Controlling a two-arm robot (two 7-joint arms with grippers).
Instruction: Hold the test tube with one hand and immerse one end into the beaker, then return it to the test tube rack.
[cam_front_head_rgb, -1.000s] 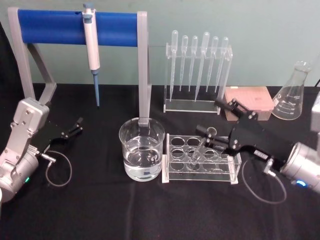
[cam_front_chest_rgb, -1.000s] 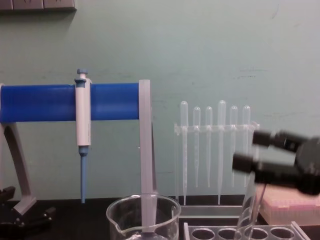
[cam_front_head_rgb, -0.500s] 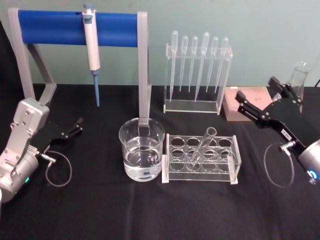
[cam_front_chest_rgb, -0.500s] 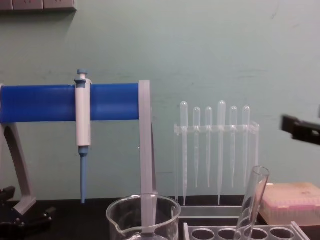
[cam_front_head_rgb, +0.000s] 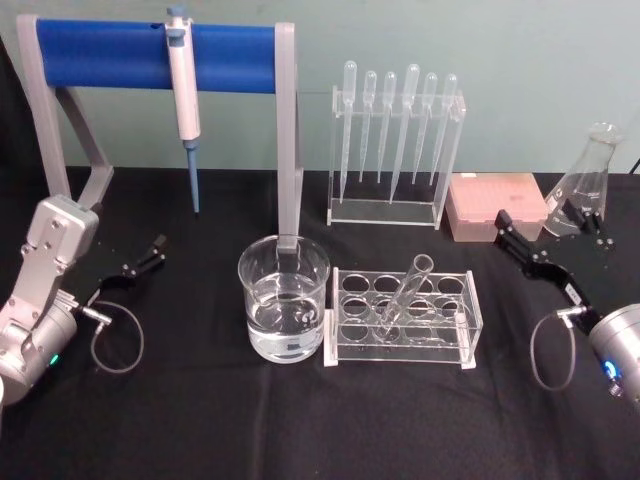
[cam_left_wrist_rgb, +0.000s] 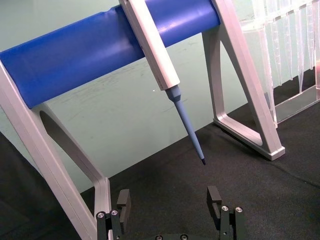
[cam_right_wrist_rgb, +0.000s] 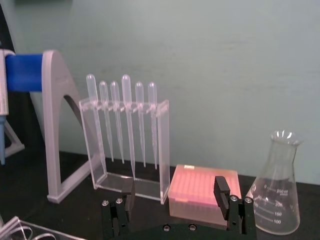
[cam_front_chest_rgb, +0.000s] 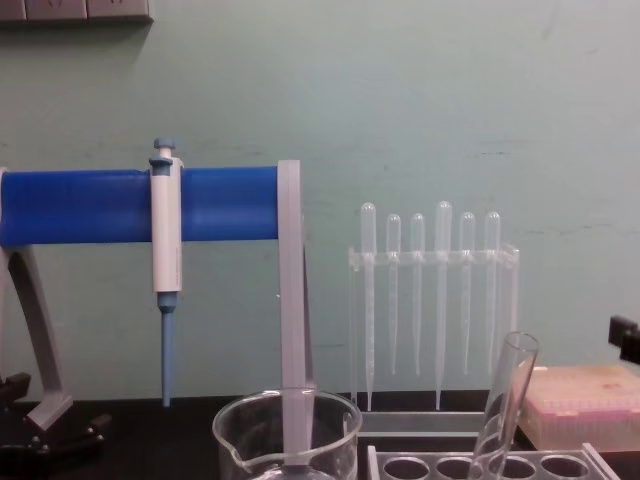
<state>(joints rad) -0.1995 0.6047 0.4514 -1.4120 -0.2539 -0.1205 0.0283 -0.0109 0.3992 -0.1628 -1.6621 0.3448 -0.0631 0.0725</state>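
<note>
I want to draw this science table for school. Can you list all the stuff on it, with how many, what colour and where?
test tube: one, clear, leaning in the tube rack
tube rack: one, clear, table middle, right of the beaker
beaker: one, clear, holding water, table middle
pipettes: six, frosted, hanging in a clear stand at the back
micropipette: one, white and blue, hanging on the stand
stand: one, blue bar, grey legs, back left
box: one, pink, back right
flask: one, clear, far right
left end effector: one, black, open, left side
right end effector: one, black, open, right side
</note>
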